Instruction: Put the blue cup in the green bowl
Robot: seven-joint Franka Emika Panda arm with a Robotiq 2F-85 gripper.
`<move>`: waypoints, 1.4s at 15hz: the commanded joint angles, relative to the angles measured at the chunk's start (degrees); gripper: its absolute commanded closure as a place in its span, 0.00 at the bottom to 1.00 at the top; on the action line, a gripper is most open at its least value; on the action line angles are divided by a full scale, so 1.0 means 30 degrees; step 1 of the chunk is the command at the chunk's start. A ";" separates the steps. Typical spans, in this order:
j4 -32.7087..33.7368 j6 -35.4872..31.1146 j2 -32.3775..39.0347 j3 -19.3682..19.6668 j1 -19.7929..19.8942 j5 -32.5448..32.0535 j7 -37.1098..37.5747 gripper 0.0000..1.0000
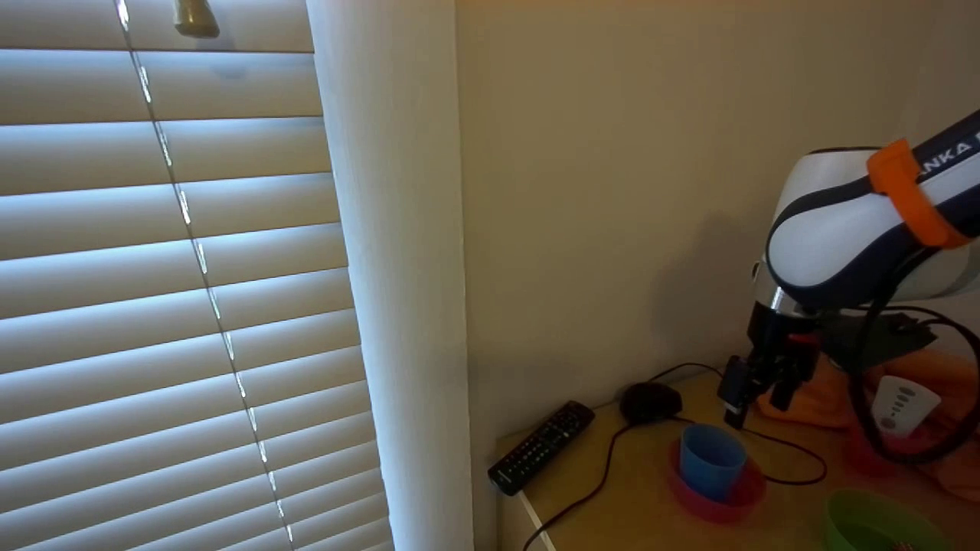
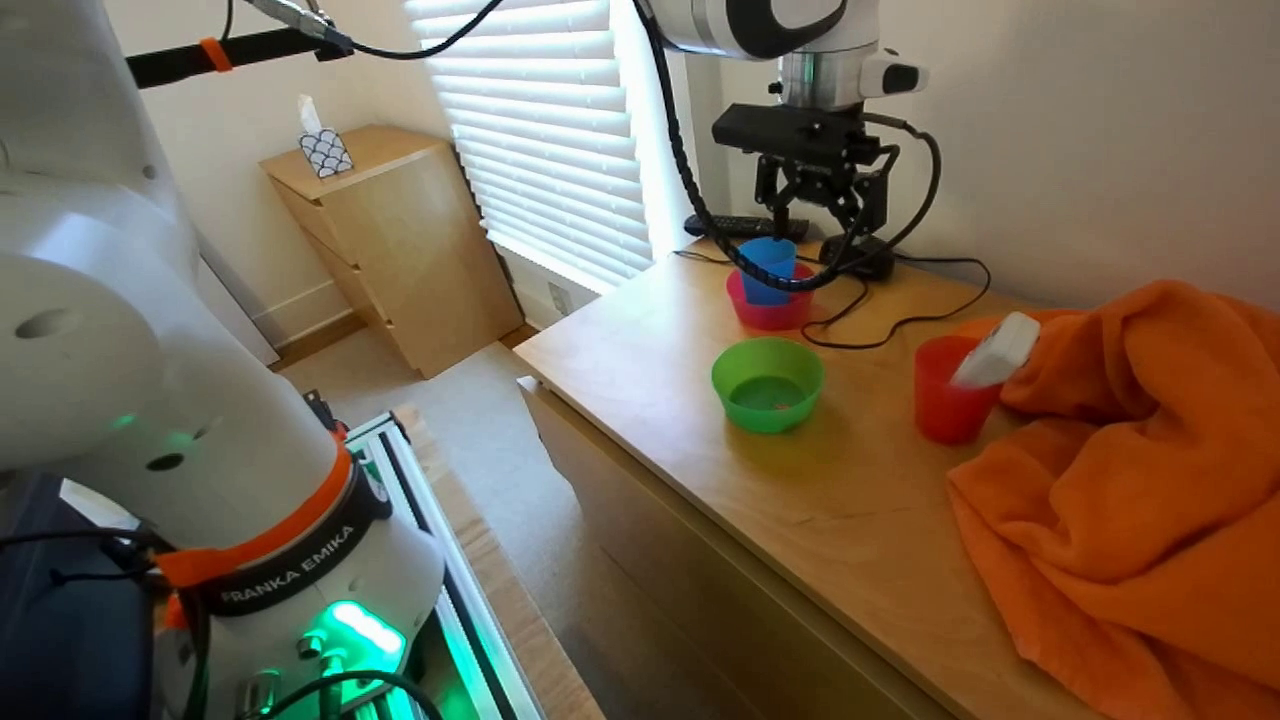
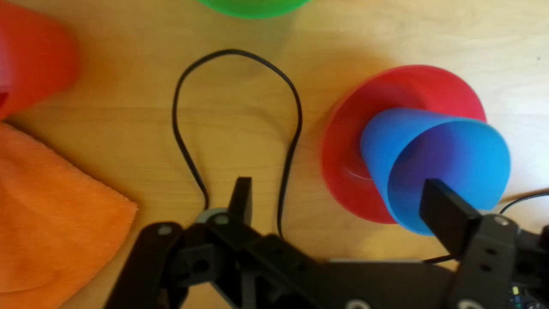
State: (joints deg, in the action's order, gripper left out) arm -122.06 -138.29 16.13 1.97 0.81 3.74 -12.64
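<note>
The blue cup [image 1: 706,468] stands in the pink-red shallow dish [image 1: 754,501]; both also show in an exterior view, the cup [image 2: 768,275] and the dish [image 2: 757,316]. In the wrist view the cup [image 3: 381,137] lies to the right. The green bowl [image 2: 738,380] sits apart on the table, with something small at its bottom. Only the bowl's edge [image 3: 255,9] shows in the wrist view. My gripper [image 3: 337,199] is open and empty, above and beside the cup. One finger overlaps the cup's opening in the wrist view; the other is over bare wood.
A red cup [image 2: 943,400] holding a white remote [image 2: 1000,350] stands by an orange cloth [image 2: 1130,470]. A black device [image 1: 649,402] and a black remote [image 1: 542,448] lie near the wall. A black cable [image 3: 298,107] loops across the table beside the dish.
</note>
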 commanded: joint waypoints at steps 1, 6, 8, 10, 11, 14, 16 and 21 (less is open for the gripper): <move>0.1642 0.0124 0.1704 -0.0694 -0.0014 -0.0389 0.0244 0.00; 0.3405 0.1048 0.3303 -0.0897 -0.0197 -0.0842 0.0837 0.40; 0.3352 0.2014 0.3174 -0.0779 -0.0593 -0.1365 0.1531 0.55; 0.3377 0.3253 0.3053 -0.0782 -0.0926 -0.1920 0.2220 0.70; 0.3423 0.3712 0.3029 -0.0858 -0.1009 -0.2076 0.2363 0.77; 0.3479 0.5161 0.2899 -0.0916 -0.1529 -0.2717 0.3132 1.00; 0.3645 0.5910 0.2899 -0.0914 -0.1752 -0.3080 0.3609 1.00; 0.1991 0.6644 0.0523 -0.0968 -0.2416 -0.4509 0.4706 0.99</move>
State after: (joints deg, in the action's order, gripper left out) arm -111.30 -119.58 24.04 -0.91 -5.23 -6.88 -0.95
